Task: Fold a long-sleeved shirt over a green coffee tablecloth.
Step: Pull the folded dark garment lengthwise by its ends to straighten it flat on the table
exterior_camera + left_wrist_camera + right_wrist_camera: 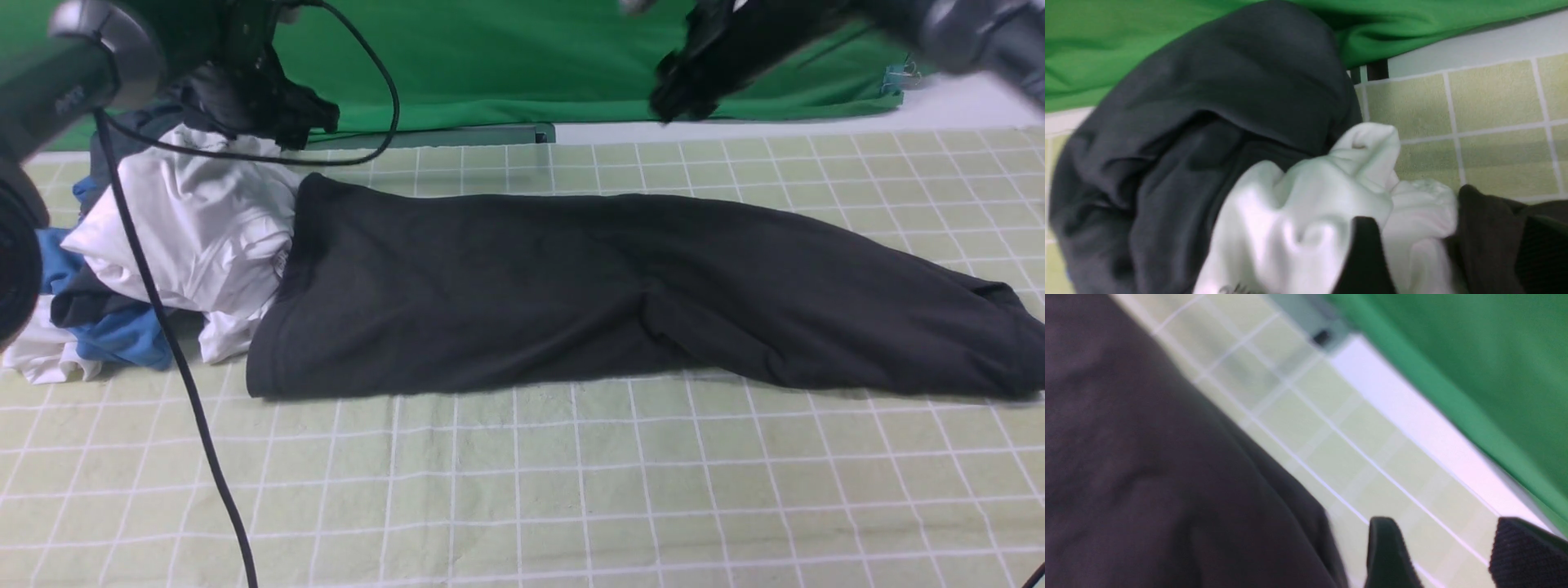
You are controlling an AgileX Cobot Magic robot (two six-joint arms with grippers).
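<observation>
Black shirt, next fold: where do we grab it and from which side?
The long-sleeved shirt lies as a flat band. Probably grip its tapered right end, from above on the robot's right: it rests free on the green coffee tablecloth, while the left end butts the white garments.

Black shirt: folded into one long band, lying flat, crosswise. Tablecloth: pale green, white grid, spread beneath.

Black shirt, white-gridded yellow-green tablecloth
</observation>
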